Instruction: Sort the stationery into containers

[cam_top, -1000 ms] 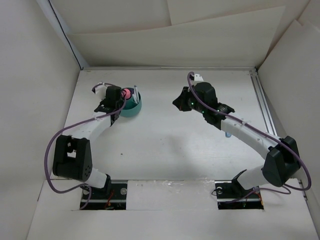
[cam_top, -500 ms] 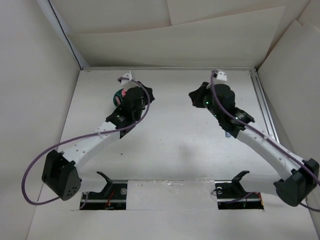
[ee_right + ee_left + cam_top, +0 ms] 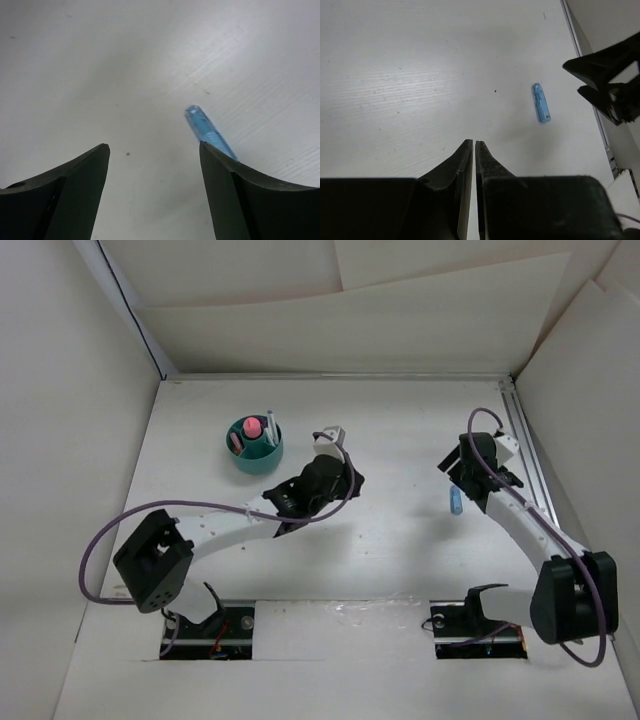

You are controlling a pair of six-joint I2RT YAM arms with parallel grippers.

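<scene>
The round teal cup (image 3: 254,456) stands at the back left. It holds a pink stubby piece (image 3: 252,427) and a slim white pen (image 3: 270,429). A short blue piece (image 3: 455,503) lies flat on the table at the right, also seen in the left wrist view (image 3: 540,102). My right gripper (image 3: 462,478) hovers open just beside it. In the right wrist view the blue piece (image 3: 206,129) lies by the right finger, which covers its near end, outside the gap of the gripper (image 3: 152,147). My left gripper (image 3: 347,480) is shut and empty over the table's middle (image 3: 473,142).
A metal rail (image 3: 525,450) runs along the table's right edge, close behind the right arm. White walls enclose the back and both sides. Purple cables loop off both arms.
My left arm has swung from the cup to the table's middle, staying shut. My right arm has moved right toward the rail and its jaws have opened beside the blue piece.
</scene>
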